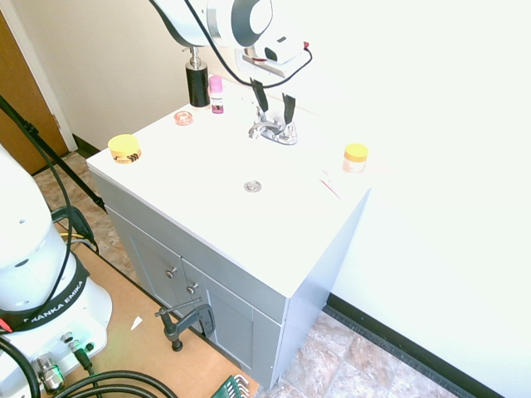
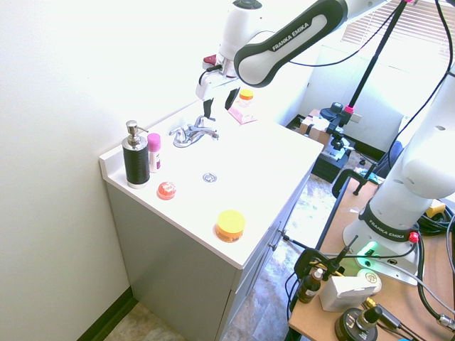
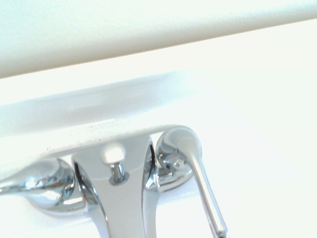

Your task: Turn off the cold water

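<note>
A small chrome two-lever faucet (image 1: 274,130) (image 2: 193,133) stands at the back of the white vanity top (image 1: 207,207). Its right-end lever (image 1: 289,133) (image 2: 208,133) (image 3: 193,168) angles out toward the basin, and no water stream shows. The matching left-end lever (image 3: 34,181) sits at the other end. My gripper (image 1: 275,114) (image 2: 218,110) hangs open just above the faucet, fingers straddling it and not touching. One fingertip (image 1: 288,121) is right over the right-end lever.
A black soap dispenser (image 1: 197,79) and a pink bottle (image 1: 216,94) stand left of the faucet, near a small red dish (image 1: 183,118). A closed yellow jar (image 1: 124,149) sits at the front corner. A yellow-lidded jar (image 1: 355,157) is on the right. The drain (image 1: 253,186) is mid-basin.
</note>
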Action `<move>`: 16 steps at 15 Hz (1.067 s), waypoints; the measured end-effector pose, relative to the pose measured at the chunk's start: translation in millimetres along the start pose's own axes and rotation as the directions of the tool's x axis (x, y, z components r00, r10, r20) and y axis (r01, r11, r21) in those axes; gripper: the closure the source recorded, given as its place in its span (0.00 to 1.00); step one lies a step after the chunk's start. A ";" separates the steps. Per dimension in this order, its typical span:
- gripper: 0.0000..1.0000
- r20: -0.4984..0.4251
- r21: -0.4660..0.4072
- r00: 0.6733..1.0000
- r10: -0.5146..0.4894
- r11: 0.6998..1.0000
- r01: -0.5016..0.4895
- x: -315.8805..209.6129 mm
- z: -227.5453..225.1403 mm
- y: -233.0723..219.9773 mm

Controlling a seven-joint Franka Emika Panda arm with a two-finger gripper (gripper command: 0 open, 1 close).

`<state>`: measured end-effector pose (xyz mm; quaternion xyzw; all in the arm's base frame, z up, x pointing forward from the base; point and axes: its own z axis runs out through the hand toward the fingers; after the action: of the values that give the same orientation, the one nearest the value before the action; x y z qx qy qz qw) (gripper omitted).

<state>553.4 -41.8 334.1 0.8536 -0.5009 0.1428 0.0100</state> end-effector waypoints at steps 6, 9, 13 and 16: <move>0.00 -0.004 -0.053 1.000 0.020 0.998 -0.020 13.5 30.0 7.4; 0.00 -0.009 -0.068 0.999 0.039 0.997 -0.039 23.1 35.6 16.1; 0.00 -0.018 -0.073 0.998 0.055 0.996 -0.056 33.3 40.8 23.9; 0.00 -0.030 -0.080 0.997 0.071 0.994 -0.073 47.0 48.9 26.8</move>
<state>563.3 -103.0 295.8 0.8319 -0.5365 0.1342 0.0460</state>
